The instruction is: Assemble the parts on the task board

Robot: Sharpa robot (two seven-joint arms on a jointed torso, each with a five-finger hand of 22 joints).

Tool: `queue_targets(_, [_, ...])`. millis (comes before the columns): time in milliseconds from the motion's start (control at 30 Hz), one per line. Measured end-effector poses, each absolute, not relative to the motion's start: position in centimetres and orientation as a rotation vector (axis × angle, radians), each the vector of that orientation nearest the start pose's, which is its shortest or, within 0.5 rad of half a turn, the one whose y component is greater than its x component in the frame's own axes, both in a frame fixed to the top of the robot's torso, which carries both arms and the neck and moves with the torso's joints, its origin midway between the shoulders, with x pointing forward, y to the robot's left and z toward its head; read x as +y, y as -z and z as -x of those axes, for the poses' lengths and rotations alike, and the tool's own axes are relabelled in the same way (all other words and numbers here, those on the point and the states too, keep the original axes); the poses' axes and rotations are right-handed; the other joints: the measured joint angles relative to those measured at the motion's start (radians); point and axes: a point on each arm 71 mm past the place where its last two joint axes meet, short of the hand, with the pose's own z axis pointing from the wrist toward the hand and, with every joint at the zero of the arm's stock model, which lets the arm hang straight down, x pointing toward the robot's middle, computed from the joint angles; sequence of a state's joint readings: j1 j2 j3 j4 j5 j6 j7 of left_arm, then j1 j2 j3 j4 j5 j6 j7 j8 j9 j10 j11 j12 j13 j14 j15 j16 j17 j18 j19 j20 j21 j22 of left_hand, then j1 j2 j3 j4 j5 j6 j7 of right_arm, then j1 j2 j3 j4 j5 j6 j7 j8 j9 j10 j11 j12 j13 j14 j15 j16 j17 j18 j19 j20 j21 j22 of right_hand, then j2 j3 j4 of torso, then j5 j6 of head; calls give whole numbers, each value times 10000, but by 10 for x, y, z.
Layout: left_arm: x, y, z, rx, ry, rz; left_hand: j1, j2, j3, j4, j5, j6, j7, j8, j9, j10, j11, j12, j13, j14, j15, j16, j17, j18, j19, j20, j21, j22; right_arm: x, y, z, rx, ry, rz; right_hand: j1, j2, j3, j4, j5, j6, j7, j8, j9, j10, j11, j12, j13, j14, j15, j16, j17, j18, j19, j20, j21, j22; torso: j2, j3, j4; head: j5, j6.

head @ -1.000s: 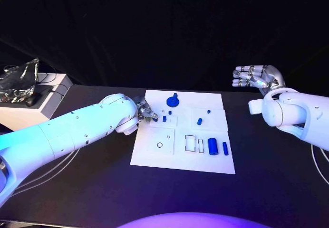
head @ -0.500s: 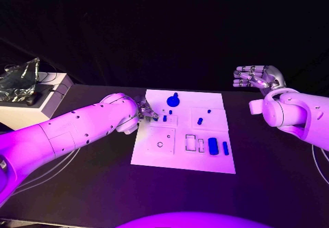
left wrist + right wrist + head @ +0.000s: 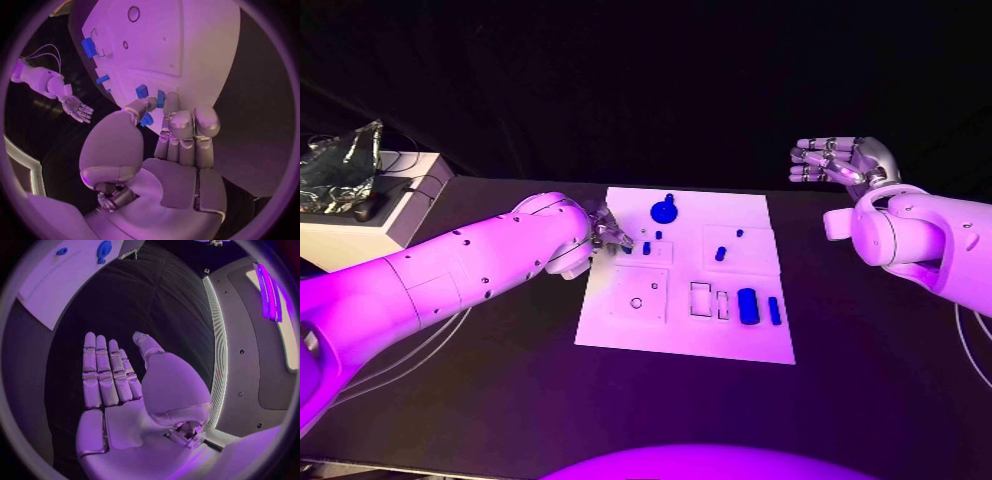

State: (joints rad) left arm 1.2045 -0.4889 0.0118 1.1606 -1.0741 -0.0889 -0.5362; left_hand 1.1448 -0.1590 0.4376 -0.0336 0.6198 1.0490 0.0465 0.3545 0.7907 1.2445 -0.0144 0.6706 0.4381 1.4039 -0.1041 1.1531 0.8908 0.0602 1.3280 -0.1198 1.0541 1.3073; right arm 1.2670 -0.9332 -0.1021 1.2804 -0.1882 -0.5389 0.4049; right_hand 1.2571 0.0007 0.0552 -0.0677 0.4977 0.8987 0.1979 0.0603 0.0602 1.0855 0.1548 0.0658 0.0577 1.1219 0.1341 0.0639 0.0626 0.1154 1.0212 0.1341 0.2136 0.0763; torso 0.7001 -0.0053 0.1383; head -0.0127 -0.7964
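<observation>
Black table [image 3: 488,400], white board [image 3: 682,330] mid-table. Left hand [image 3: 606,236] at the board's left edge – thumb and fingertips [image 3: 164,102] closing round a small blue part [image 3: 146,119], apparently pinched, contact not fully clear. More blue parts just beyond the fingertips; long bars [image 3: 747,306] lying lengthwise toward the robot, nearer the right side. Right hand [image 3: 841,160] spread, empty, well clear – left hand nearer.

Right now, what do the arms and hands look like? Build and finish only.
Both arms are smooth, rounded white shells with small dark dots like screw heads on the left arm. The left hand and right hand are silver, with segmented fingers and a broad moulded palm. Exposed metal parts and wiring sit at each wrist. Thin pale cables run on the table by both arms.
</observation>
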Motion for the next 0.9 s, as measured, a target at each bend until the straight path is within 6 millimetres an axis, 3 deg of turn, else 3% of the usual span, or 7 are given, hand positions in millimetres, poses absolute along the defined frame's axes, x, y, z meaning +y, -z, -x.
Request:
queue_targets(767, [135,217,-546,20840,4218,3597,6,7,-419,-264,-1,131,-12,322,-94,141,35,257,81,70,-74,474,661,-6,107,-106,267,0,-351,168,-525,11920,-9811,-9644,0,0,-67,15,40,-132,60,0,1,-36,37,0,0,-35,36,0,-7,-2,-35,36,40,-8,3,-6,6,-50,-85])
queue_targets(833, [134,217,-546,20833,4219,3560,8,8,-464,-259,-1,143,1,383,-93,141,35,257,69,73,-78,532,700,-146,128,-128,332,0,-351,168,-525,11920,-9810,-9644,0,0,-67,15,40,-132,60,0,1,-36,36,0,0,-35,36,0,-7,-2,-35,36,40,-8,2,-5,5,-54,-91])
queue_targets(900, [134,217,-546,20823,4210,3533,8,8,-527,-273,-1,144,1,466,-91,141,35,257,39,104,-108,533,744,-152,142,-143,344,0,-351,168,-525,11921,-9811,-9644,0,0,-83,31,40,-175,58,0,-3,-36,36,0,0,-35,37,0,-7,-2,-35,36,40,-8,-1,-7,5,-58,-97])
